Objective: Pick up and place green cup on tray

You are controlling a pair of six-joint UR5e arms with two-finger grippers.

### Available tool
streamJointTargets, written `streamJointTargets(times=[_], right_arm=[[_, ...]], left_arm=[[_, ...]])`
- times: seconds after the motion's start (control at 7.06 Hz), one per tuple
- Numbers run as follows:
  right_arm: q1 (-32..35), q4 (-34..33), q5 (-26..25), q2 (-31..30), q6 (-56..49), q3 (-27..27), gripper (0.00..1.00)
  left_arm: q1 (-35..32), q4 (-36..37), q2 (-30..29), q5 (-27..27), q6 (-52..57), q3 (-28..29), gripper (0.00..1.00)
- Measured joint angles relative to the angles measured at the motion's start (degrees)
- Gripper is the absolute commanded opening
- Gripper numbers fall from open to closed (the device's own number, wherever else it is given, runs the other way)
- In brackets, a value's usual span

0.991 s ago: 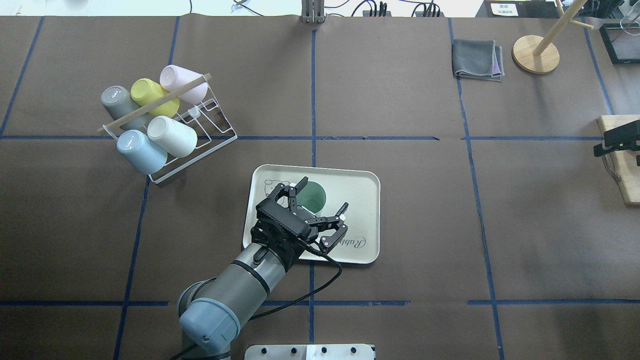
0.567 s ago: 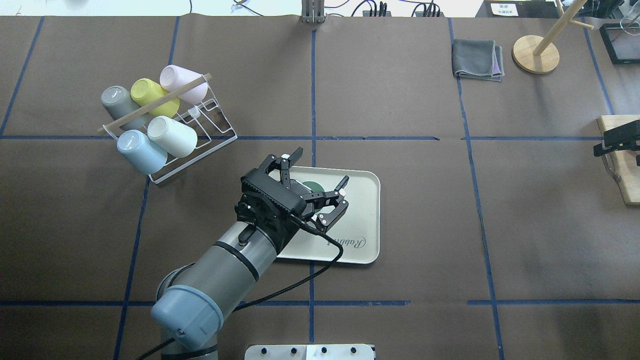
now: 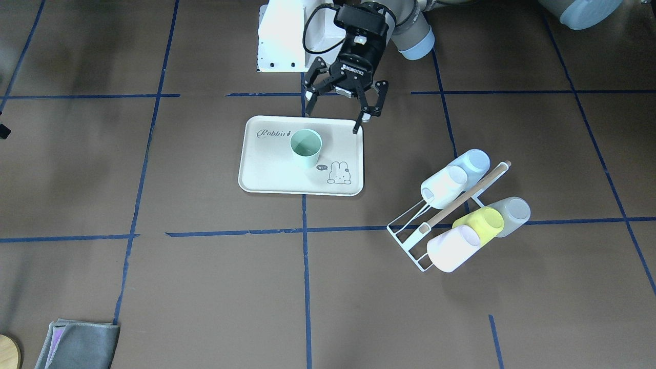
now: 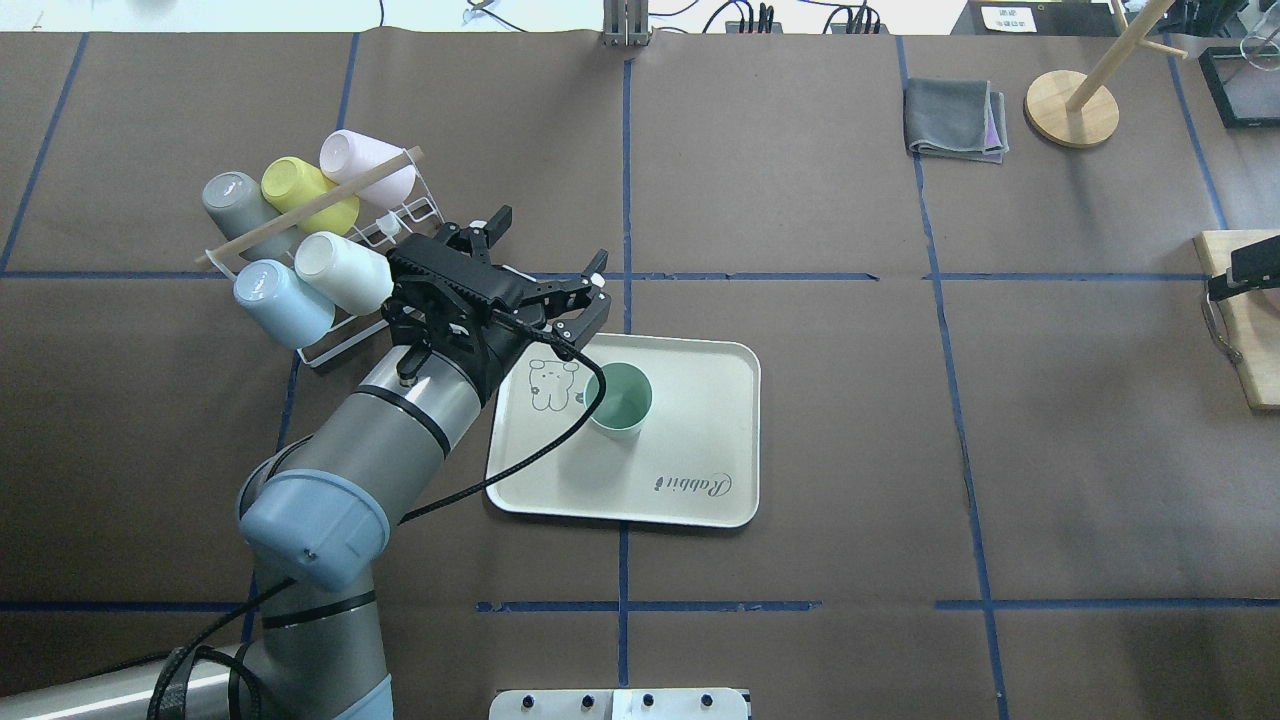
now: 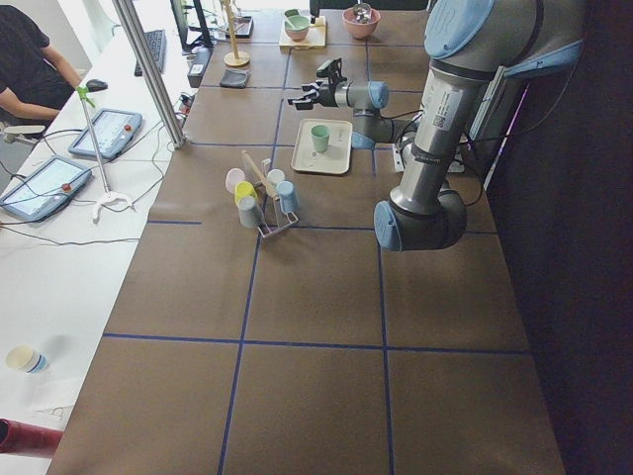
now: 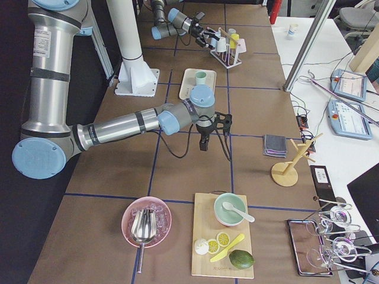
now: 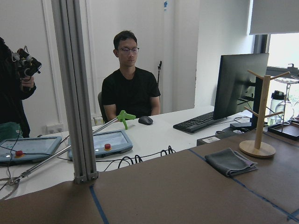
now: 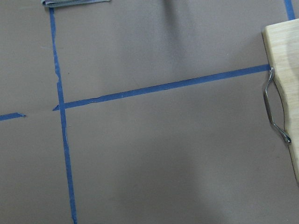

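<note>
On the brown tabletop point(image 4: 800, 150), seen from overhead, the cream tray point(image 4: 700, 400) lies near the middle. The left tool point(image 4: 546, 242) hangs above the tabletop at 11 o'clock from the tray, its jaws spread wide and holding nothing. The green cup point(image 4: 618, 400) stands upright on the tray, mouth up, just toward 12 o'clock of the tray's middle, while the right tool point(image 4: 1235, 272) shows only partly at the 3 o'clock edge, and I cannot tell how far apart its jaws are.
</note>
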Motion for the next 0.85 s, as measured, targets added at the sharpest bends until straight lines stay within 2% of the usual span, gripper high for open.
streamJointTargets(times=[0.28, 0.42, 0.57, 0.85], right_arm=[[0.32, 0.0, 0.0, -0.03, -0.28, 0.28, 1.0], [0.45, -0.01, 0.0, -0.06, -0.3, 0.41, 1.0], [0.49, -0.02, 0.0, -0.08, -0.31, 0.52, 1.0], [0.49, -0.02, 0.0, -0.04, -0.32, 0.61, 1.0]], left_arm=[[-5.66, 8.58, 0.51, -2.99, -3.04, -0.44, 0.99], [-8.98, 12.78, 1.93, -7.09, -4.01, -1.45, 0.99], [-12.31, 17.64, 5.08, -12.84, -5.23, -4.07, 0.99], [-21.08, 32.54, 12.81, -31.63, -8.06, -12.78, 0.99]])
